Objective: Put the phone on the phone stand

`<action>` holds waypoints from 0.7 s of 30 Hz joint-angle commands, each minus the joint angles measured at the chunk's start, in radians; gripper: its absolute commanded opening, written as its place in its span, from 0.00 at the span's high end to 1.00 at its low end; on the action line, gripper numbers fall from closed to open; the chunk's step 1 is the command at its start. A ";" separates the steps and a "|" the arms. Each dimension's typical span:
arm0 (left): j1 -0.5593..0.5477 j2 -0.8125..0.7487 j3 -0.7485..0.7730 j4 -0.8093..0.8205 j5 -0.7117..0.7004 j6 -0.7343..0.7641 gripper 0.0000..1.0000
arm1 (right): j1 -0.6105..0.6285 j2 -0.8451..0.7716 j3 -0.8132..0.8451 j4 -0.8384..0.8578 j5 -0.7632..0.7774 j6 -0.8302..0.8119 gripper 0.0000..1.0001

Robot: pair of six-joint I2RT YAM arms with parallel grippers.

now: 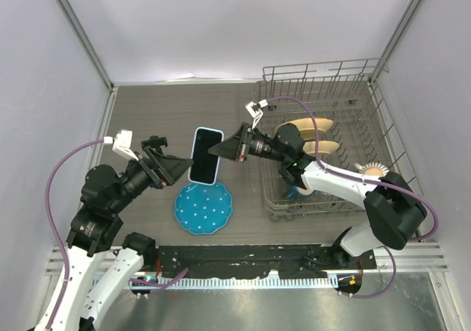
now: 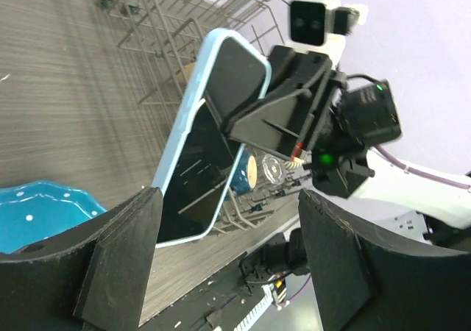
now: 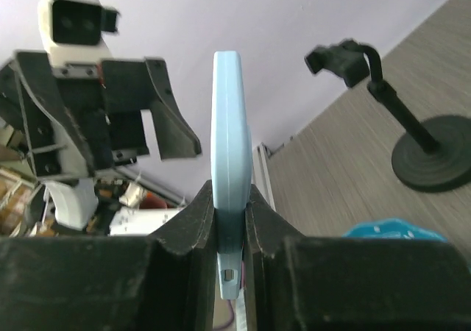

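The phone (image 1: 206, 154), black screen with a light blue rim, is held in the air above the table. My right gripper (image 1: 227, 148) is shut on its right edge. In the right wrist view the phone (image 3: 228, 125) stands edge-on, pinched between the fingers of my right gripper (image 3: 229, 198). My left gripper (image 1: 176, 170) is open and empty, just left of the phone. In the left wrist view the phone (image 2: 213, 140) is ahead of my left gripper (image 2: 229, 261). The black phone stand (image 3: 412, 136) stands upright on the table beyond the phone. It shows only partly in the top view.
A round blue dotted plate (image 1: 204, 208) lies on the table below the phone, and it also shows in the left wrist view (image 2: 44, 210). A wire dish rack (image 1: 324, 95) with dishes fills the right side. Enclosure walls stand at the left, back and right.
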State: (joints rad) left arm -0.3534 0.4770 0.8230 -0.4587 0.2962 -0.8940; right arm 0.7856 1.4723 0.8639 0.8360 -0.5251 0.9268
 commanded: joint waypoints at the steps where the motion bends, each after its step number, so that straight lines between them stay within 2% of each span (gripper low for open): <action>1: -0.001 0.049 0.039 0.003 0.168 0.084 0.22 | -0.023 -0.041 0.087 -0.035 -0.314 -0.081 0.99; 5: 0.001 0.098 0.001 0.168 0.340 0.026 0.22 | -0.023 -0.072 0.119 -0.132 -0.440 -0.147 0.99; 10: -0.001 0.144 -0.005 0.173 0.377 0.038 0.24 | -0.023 -0.119 0.130 -0.238 -0.476 -0.226 0.99; 19: -0.001 0.173 -0.042 0.376 0.503 -0.049 0.41 | -0.025 -0.121 0.149 -0.239 -0.541 -0.217 0.99; 21: 0.001 0.178 -0.047 0.399 0.512 -0.056 0.48 | -0.022 -0.119 0.150 -0.224 -0.544 -0.201 0.99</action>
State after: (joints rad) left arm -0.3515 0.6506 0.7860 -0.2050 0.7223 -0.9112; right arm 0.7620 1.3979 0.9520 0.5415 -1.0321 0.7116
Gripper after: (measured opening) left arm 0.563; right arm 0.204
